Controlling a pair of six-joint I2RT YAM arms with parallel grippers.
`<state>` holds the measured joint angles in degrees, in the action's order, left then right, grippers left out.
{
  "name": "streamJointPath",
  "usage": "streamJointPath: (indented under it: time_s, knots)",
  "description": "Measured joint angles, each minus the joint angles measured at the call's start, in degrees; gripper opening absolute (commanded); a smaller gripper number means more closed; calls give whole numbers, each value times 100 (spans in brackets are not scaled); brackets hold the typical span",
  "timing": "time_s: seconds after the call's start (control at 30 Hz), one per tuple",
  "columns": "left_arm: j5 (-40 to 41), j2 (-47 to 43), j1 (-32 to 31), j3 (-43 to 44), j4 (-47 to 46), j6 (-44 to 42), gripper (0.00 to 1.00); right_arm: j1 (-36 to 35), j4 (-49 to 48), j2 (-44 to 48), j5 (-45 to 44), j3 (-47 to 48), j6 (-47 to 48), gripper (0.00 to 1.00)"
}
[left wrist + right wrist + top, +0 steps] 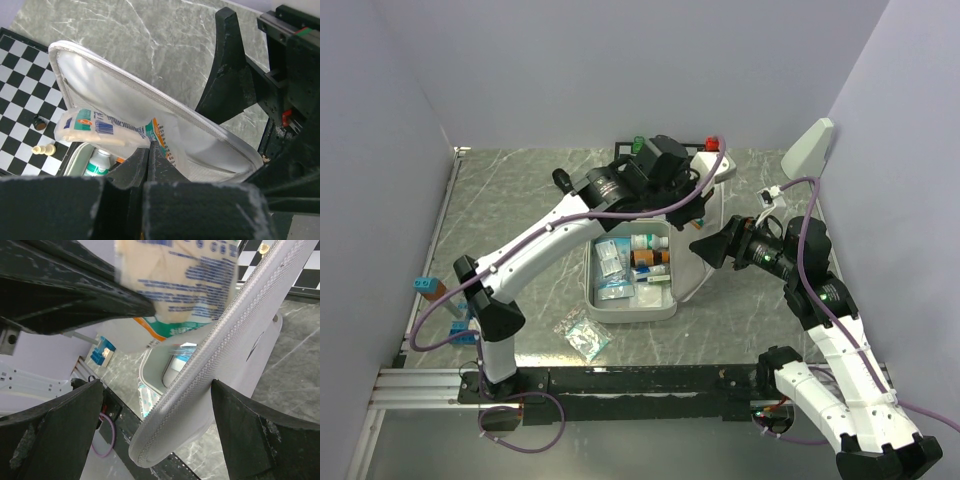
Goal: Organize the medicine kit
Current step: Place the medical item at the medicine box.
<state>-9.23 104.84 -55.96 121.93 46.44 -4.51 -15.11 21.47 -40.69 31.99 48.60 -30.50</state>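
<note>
The medicine kit lies open mid-table, its tray (590, 292) holding several packets and small bottles (650, 243). Its pale lid (705, 215) stands raised on the right. My left gripper (148, 147) is shut on a white packet (100, 127) printed in teal and orange, held against the lid's inner lining (150, 95). My right gripper (157, 385) is open, its jaws straddling the lid's zipped rim (225, 340); the right finger (250, 430) rests on the lid's outer face. From above, the right gripper (705, 247) sits at the lid's right side.
A chessboard (20, 85) with a pale piece (44, 149) and a dark piece (38, 122) lies beyond the kit. A blister pack (583, 333) lies in front of the tray. A blue block (423, 284) sits far left, and a white wedge (807, 147) stands back right.
</note>
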Motion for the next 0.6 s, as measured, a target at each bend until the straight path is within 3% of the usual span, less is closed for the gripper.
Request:
streamJointPath:
  time_s: [0.6]
  knots:
    - [-87, 494, -125, 249, 0, -37, 1, 0, 28, 2, -2, 0, 11, 95]
